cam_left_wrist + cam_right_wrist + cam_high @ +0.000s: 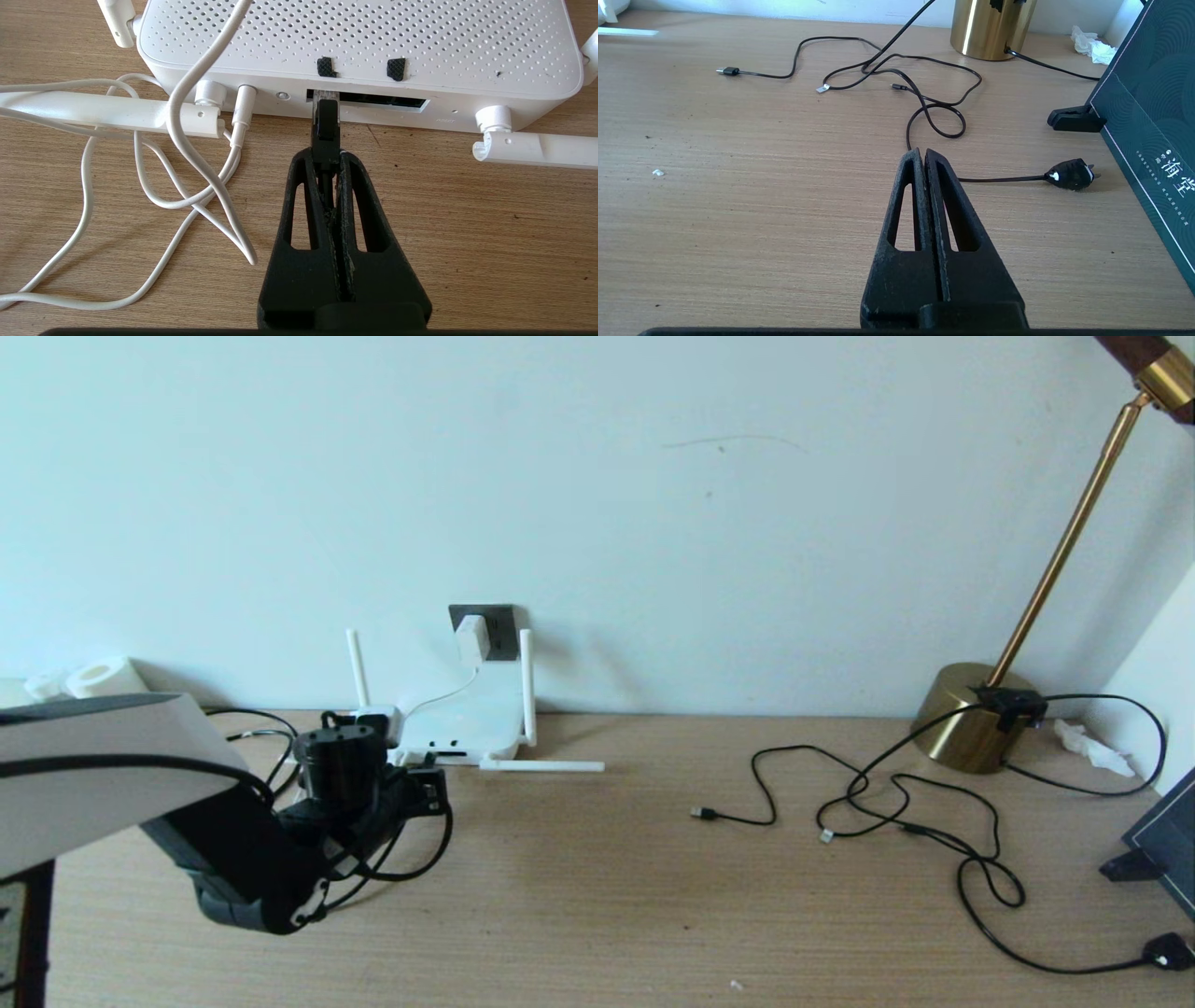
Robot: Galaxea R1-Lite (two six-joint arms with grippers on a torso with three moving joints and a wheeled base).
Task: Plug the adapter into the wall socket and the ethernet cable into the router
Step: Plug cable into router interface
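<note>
**Seating the plug: risk of a skewed entry**

Head view: the adapter [471, 637] sits in the wall socket [485, 631] above the router [467, 719].

Left wrist view: the left gripper [325, 156], clamped on the ethernet cable [325, 126], has the plug tip at the port mouth; a tilted push could jam it or shove the router back.

Right wrist view: the right gripper [923, 156] is pressed together, empty, over the table.

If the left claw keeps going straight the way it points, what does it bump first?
Probably the router: the left claw grips the ethernet cable, whose clear tip is already at the port slot, so the plug meets it first.
</note>
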